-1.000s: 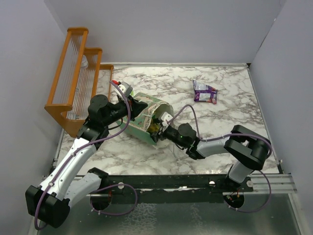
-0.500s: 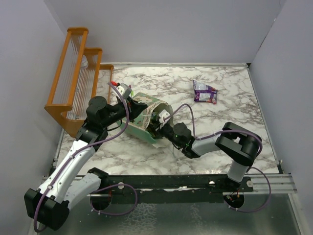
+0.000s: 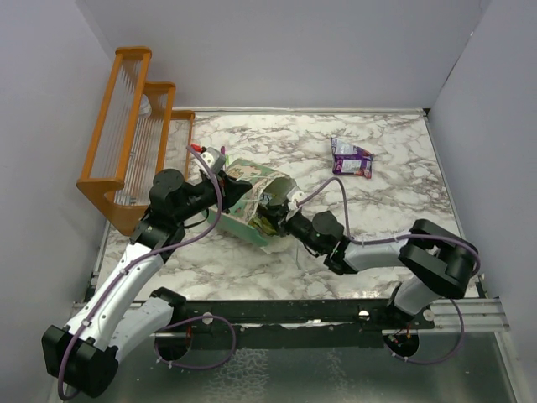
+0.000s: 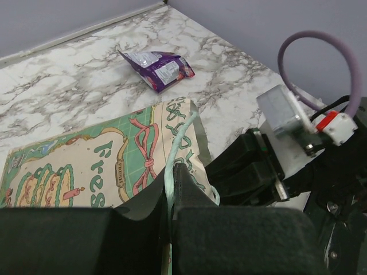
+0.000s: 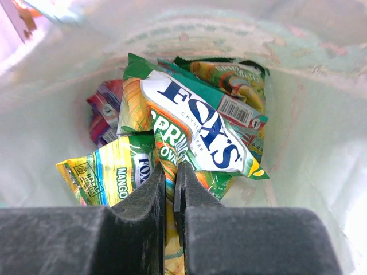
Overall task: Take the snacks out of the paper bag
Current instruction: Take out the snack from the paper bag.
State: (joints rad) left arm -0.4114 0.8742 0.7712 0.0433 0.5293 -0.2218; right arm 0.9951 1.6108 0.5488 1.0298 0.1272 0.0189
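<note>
Step in hand: draw one packet out of the paper bag (image 3: 243, 191), which lies on its side.

The right gripper (image 5: 170, 175) is deep inside the bag's mouth, fingers pinched together on the edge of the green packet (image 5: 198, 129). The left gripper (image 4: 171, 177) is clamped on the bag's string handle (image 4: 172, 160), pinning the mouth.

Judgement: withdraw straight back along the bag, slowly, because the thin pinch may slip.

The yellow packet (image 5: 106, 175) and red packet (image 5: 102, 112) touch the green one inside the bag and may drag along. The purple packet (image 3: 351, 157) lies outside, well apart from the mouth. The orange rack (image 3: 126, 126) stands on the bag's far side, off the exit path.
</note>
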